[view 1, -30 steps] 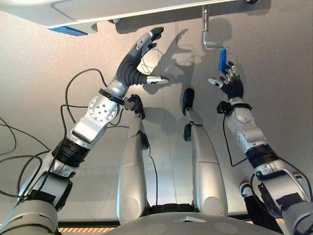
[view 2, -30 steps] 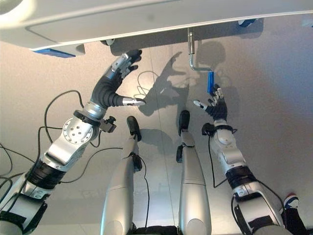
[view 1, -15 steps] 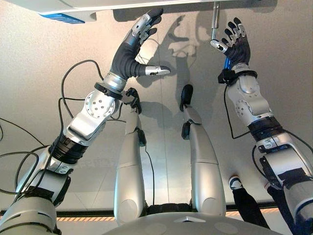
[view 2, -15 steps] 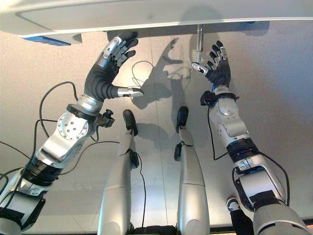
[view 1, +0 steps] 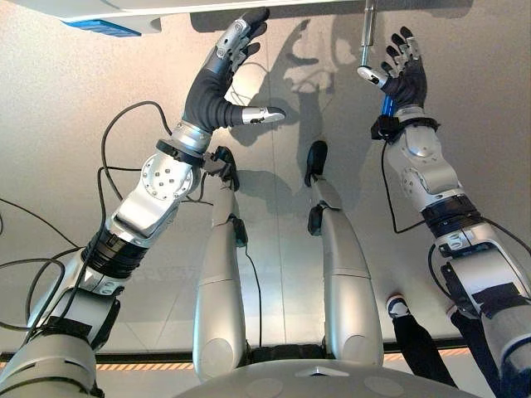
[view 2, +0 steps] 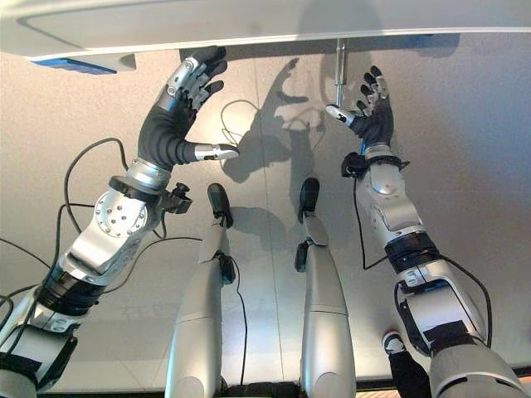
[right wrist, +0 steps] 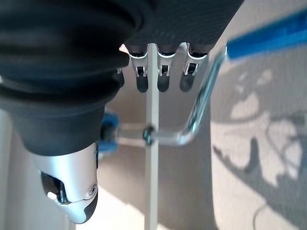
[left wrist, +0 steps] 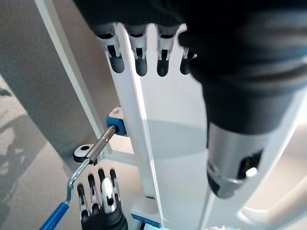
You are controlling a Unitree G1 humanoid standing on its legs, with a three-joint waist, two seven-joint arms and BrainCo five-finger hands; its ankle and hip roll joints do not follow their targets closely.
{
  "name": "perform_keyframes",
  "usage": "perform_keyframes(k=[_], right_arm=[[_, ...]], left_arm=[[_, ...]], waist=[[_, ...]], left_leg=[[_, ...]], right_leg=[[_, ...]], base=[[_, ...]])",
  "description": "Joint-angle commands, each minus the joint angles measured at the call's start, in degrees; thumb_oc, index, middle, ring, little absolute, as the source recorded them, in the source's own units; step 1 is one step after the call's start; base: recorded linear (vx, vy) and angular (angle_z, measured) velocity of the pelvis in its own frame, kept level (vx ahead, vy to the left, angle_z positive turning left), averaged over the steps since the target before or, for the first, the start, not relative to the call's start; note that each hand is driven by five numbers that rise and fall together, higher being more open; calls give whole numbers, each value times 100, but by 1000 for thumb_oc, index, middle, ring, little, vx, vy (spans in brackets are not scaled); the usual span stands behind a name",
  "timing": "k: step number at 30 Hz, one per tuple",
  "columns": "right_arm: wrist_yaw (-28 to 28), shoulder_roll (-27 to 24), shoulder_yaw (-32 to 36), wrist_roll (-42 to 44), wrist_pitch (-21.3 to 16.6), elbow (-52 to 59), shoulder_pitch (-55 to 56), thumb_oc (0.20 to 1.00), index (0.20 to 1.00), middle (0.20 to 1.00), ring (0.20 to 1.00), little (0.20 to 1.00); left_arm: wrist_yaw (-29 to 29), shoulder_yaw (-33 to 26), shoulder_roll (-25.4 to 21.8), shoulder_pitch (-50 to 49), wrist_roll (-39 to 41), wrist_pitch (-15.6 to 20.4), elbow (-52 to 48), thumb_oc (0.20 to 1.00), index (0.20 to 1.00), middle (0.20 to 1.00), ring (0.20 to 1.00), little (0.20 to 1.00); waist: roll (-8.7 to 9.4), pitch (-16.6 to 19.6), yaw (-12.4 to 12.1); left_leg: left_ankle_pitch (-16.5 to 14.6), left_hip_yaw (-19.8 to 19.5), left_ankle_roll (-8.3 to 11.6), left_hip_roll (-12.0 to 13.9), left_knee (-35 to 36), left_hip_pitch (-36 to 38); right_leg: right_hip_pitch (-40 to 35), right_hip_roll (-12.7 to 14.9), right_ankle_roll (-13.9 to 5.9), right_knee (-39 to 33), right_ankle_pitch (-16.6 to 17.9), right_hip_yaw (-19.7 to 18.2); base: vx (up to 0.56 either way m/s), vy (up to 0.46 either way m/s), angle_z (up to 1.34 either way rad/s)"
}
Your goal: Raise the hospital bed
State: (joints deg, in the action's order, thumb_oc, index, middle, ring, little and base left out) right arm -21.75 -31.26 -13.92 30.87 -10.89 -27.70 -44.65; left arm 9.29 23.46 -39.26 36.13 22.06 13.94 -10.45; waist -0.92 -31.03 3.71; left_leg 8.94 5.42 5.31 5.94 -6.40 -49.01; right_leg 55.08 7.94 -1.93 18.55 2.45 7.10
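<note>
One chrome crank with blue grip (left wrist: 72, 184) sits just beside the splayed right hand (view 1: 404, 76), probably not touching; the left hand (view 1: 217, 79), fingers spread too, is near the white bed frame edge (view 2: 249, 25).

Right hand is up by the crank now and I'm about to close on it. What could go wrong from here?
1. The right hand is open, and the blue grip appears to lie off to one side of its fingers, so closing now may catch the bare metal crank or nothing.
2. The left hand is spread open close in front of the bed frame; moving it forward may knock the frame.
</note>
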Motion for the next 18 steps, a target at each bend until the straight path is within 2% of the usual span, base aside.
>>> perform_keyframes(k=[1,13,17,18], right_arm=[[-172,-52,222,-130,-204,-24,-33,1000,1000,1000,1000,1000],[-81,-315,41,-165,31,-947,-335,1000,1000,1000,1000,1000],[101,-376,-157,-156,164,-1529,-547,1000,1000,1000,1000,1000],[365,-425,-435,-162,318,-1970,-732,1000,1000,1000,1000,1000]], left_arm=[[44,-103,-3,-71,-14,324,-804,1000,1000,1000,1000,1000],[1,-10,-45,-34,87,345,-878,1000,1000,1000,1000,1000],[-31,38,-64,-9,128,381,-891,1000,1000,1000,1000,1000],[-66,76,-78,30,181,401,-905,1000,1000,1000,1000,1000]], waist=[[157,124,-105],[116,124,-139],[95,124,-171],[97,124,-180]], left_leg=[[-341,103,9,-81,-252,-13],[-321,110,11,-89,-189,3],[-326,98,9,-87,-206,-18],[-321,99,15,-81,-215,-41]], right_leg=[[-404,-19,-561,-767,368,-100],[-384,-43,-559,-769,365,-103],[-363,-50,-557,-756,363,-103],[-354,-53,-554,-762,367,-97]], base=[[0,0,0],[0,0,0],[0,0,0],[0,0,0]])
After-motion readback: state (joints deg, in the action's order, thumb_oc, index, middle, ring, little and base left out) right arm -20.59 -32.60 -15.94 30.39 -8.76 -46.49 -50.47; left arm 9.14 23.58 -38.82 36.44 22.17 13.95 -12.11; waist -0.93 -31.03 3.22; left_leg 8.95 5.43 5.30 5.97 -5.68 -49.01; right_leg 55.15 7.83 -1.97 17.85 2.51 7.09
